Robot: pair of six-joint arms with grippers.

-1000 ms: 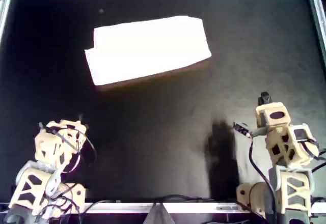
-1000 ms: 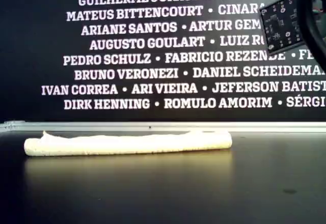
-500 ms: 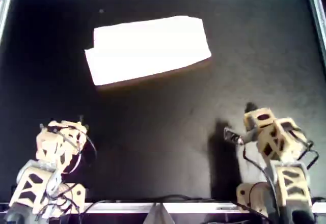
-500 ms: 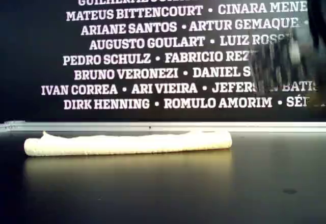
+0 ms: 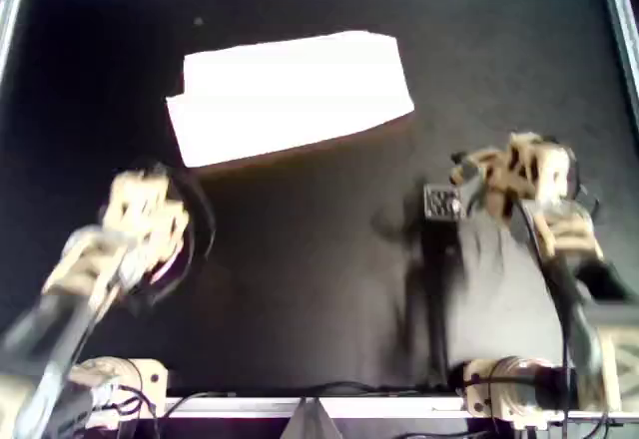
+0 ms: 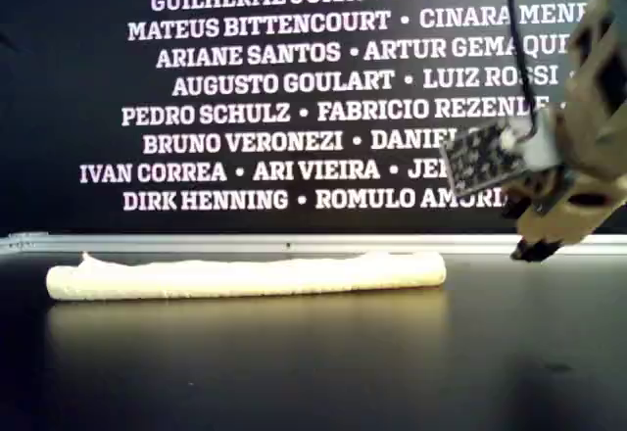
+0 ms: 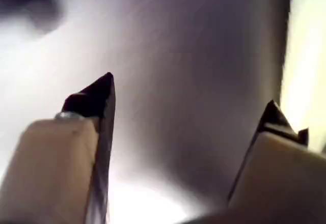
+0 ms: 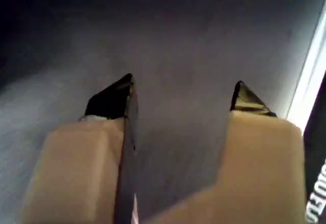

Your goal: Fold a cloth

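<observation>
Cloth [image 5: 290,97] lying folded on black counter [image 5: 319,259], toward far edge. We are holding my first gripper [image 7: 188,107] and my second gripper [image 8: 181,94] wide-jawed, empty, above bare counter. Name-printed wall [image 6: 294,88] standing behind.

You see the cloth [image 5: 290,97] as soft, matt, pale cream fabric, its rolled edge faintly nubbly in the exterior view [image 6: 245,276]. The counter [image 5: 319,259] is black with a slight sheen that mirrors the cloth's glow. Its rim [image 6: 294,244] looks like brushed metal. My first gripper [image 7: 188,107] and my second gripper [image 8: 181,94] show tan matt plastic bodies with glossy black tips.
</observation>
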